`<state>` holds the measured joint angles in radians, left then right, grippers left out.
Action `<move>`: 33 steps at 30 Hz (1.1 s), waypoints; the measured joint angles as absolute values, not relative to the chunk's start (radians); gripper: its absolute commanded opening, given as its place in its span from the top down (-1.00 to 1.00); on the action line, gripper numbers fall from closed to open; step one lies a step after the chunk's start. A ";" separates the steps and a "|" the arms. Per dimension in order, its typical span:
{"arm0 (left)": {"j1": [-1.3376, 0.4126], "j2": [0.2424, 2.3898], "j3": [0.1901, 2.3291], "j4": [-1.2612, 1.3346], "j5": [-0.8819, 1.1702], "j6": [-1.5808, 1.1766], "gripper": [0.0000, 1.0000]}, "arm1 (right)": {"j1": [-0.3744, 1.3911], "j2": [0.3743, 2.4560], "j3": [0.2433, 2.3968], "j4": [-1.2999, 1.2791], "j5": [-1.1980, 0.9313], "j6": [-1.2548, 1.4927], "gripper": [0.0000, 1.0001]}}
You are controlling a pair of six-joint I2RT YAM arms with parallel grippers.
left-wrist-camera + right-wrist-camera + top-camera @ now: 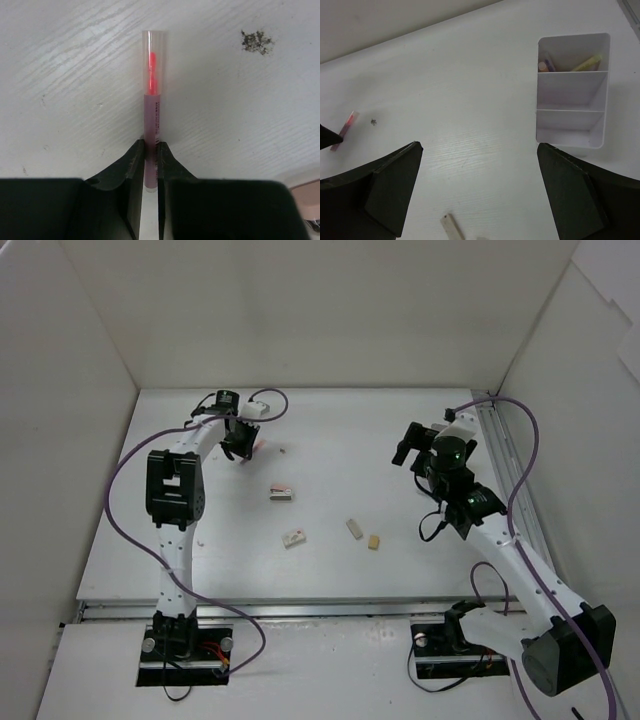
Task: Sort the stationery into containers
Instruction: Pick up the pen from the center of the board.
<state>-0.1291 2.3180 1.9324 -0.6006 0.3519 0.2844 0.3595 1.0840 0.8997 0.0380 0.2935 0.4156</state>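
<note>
Pink pen [152,115] lies flat on white table [250,125], far left; left gripper [151,150] clamped on its near end; right gripper [477,150] jaws wide apart, empty, beside white bin [572,145]; small erasers [294,537] loose mid-table.

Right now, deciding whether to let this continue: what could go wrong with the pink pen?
The left gripper pinches the pink pen near one end, most of it sticking out, so it may pivot or slip when lifted. The white bin sits far off, near the right gripper; the long carry could shake it loose.
</note>
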 measured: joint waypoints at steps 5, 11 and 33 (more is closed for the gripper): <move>-0.130 2.246 1.844 -0.587 0.405 0.255 1.00 | 0.365 1.082 0.889 0.054 0.219 0.411 -0.96; -0.149 1.968 1.647 -0.502 0.434 0.209 1.00 | 0.405 1.132 0.885 0.089 0.133 0.416 -0.96; -0.474 1.359 1.023 0.068 0.495 -0.196 1.00 | 0.625 1.378 0.819 0.685 -0.263 0.557 -0.75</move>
